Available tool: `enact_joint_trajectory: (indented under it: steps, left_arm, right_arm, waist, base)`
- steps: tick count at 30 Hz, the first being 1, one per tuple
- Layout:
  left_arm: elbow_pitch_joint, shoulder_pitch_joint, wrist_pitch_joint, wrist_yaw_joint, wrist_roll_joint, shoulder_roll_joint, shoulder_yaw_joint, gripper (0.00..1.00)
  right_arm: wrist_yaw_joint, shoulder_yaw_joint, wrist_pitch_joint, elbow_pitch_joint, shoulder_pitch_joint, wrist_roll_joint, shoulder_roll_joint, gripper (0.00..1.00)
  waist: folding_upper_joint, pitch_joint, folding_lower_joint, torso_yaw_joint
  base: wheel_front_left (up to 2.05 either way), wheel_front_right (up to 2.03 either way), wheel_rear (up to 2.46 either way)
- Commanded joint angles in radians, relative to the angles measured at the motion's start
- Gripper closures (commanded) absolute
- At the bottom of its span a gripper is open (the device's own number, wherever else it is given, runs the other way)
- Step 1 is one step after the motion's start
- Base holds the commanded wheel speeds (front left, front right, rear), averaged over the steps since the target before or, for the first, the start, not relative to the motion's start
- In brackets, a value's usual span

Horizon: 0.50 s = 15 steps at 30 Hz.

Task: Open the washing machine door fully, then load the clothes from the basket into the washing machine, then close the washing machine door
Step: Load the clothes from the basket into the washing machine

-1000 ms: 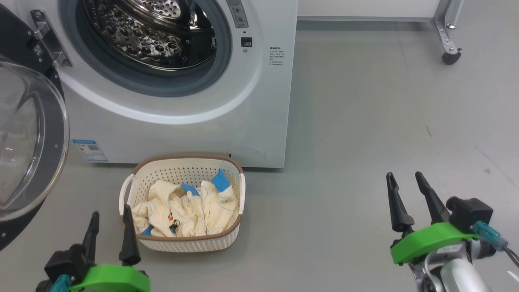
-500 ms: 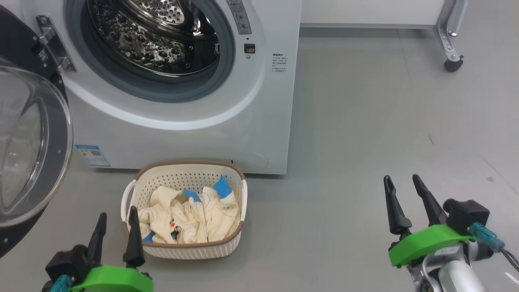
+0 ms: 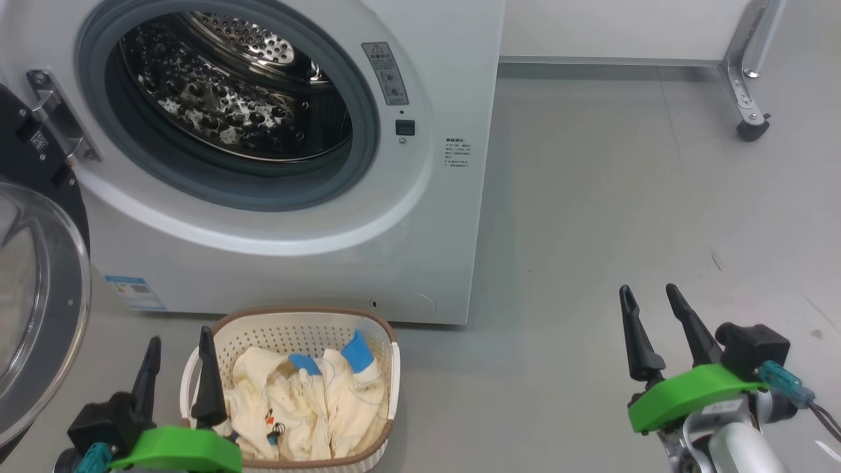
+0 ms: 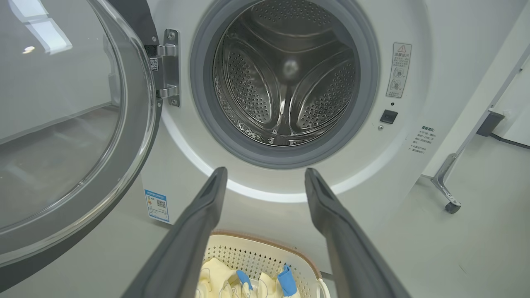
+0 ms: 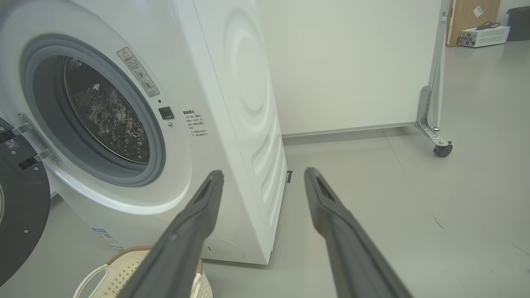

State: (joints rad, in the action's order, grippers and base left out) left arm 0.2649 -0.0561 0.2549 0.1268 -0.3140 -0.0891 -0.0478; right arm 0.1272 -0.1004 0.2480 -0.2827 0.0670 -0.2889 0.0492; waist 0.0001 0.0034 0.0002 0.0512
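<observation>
**Door open, clothes in basket, both pincers empty**

- washing machine door [image 3: 36, 309]: swung out on its hinge [image 3: 56, 112] at the left of the washing machine [image 3: 295, 263], glass bowl facing the robot.
- Steel drum [image 4: 285, 78] is in plain sight through the grey seal.
- basket [image 3: 289, 316]: on the floor [image 3: 591, 230], just in front of the machine, below the port.
- clothes [image 3: 309, 401]: heaped inside the basket, cream with blue cuffs, below the rim.
- left pincer [image 3: 180, 336]: fingers spread wide, holding nothing, at the basket's left end. In the head view its inner finger overlaps the handle. Probably apart, but I can't tell contact from this angle.
- right pincer [image 3: 648, 289]: also wide and holding nothing, over bare floor, well apart from the basket, to the right of the machine's front corner.
</observation>
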Motion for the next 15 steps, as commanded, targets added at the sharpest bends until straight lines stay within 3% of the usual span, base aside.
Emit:
enact_joint_trajectory:
  steps: [1, 15]
  left_arm:
    - [-0.034, -0.039, 0.007, 0.001, 0.015, -0.009, 0.039, 0.00]
    - [-0.025, -0.041, 0.007, 0.003, 0.041, 0.004, 0.042, 0.00]
  right_arm:
    - [0.003, -0.021, 0.014, 0.027, 0.037, 0.003, 0.001, 0.00]
    - [0.003, -0.016, 0.014, 0.025, 0.045, 0.000, 0.001, 0.00]
  waist:
    - [-0.0001, 0.003, -0.0002, 0.001]
    - [-0.0001, 0.011, -0.0002, 0.000]
  base:
    - [0.87, -0.87, 0.00]
    - [0.21, -0.21, 0.00]
